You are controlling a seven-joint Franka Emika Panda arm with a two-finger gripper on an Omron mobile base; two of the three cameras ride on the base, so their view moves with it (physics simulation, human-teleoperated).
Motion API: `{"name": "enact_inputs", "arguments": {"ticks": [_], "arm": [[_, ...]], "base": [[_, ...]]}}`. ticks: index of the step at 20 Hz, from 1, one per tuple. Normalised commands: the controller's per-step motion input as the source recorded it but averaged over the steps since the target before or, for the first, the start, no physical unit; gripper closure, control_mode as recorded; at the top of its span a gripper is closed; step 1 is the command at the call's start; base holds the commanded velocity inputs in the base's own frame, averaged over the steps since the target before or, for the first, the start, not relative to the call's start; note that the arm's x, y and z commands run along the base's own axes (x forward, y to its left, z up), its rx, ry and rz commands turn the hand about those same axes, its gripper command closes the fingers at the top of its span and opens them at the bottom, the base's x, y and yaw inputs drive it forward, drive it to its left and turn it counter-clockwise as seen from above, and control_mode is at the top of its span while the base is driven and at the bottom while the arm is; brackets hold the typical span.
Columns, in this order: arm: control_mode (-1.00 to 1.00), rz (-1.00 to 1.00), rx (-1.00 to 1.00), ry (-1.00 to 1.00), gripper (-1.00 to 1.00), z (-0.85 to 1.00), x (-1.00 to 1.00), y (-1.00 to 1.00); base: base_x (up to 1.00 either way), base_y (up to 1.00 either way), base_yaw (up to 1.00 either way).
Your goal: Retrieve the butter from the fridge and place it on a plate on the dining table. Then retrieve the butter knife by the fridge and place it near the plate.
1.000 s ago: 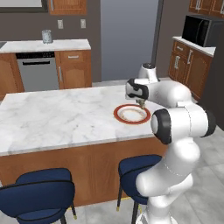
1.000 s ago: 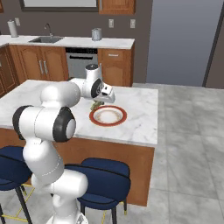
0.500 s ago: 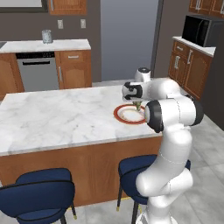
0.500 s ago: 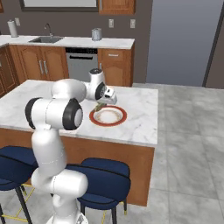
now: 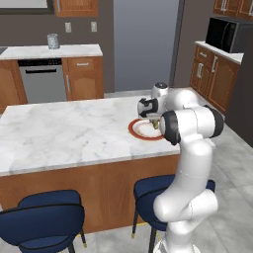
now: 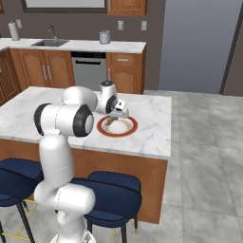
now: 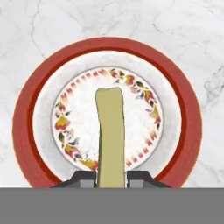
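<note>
Over marble counter (image 7: 26,26): hovering above plate (image 7: 26,131), tool (image 7: 110,177) pinching butter (image 7: 110,131). Lowering gently toward the white centre, spreading fingers only once resting flat.

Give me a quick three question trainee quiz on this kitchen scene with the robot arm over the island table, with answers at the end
1. True or false: the gripper is shut on the butter.
2. What lies straight below the butter: A the plate, B bare dining table, C a stool?
3. Fill in: the plate's broad rim is ____.

Key: 1 true. 2 A. 3 red-orange.
</note>
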Motion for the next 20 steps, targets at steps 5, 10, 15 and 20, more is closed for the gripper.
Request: {"name": "enact_inputs", "arguments": {"ticks": [5, 10, 15, 20], "arm": [[-1.0, 0.0, 0.0, 0.0, 1.0, -0.37, 0.0, -0.04], [-1.0, 0.0, 0.0, 0.0, 1.0, -0.3, 0.0, 0.0], [-1.0, 0.0, 0.01, -0.01, 1.0, -0.08, 0.07, 0.0], [-1.0, 0.0, 0.01, -0.07, 1.0, -0.14, 0.07, 0.0]], "base": [[0.0, 0.0, 0.0], [0.0, 0.0, 0.0], [0.0, 0.0, 0.0], [0.0, 0.0, 0.0]]}}
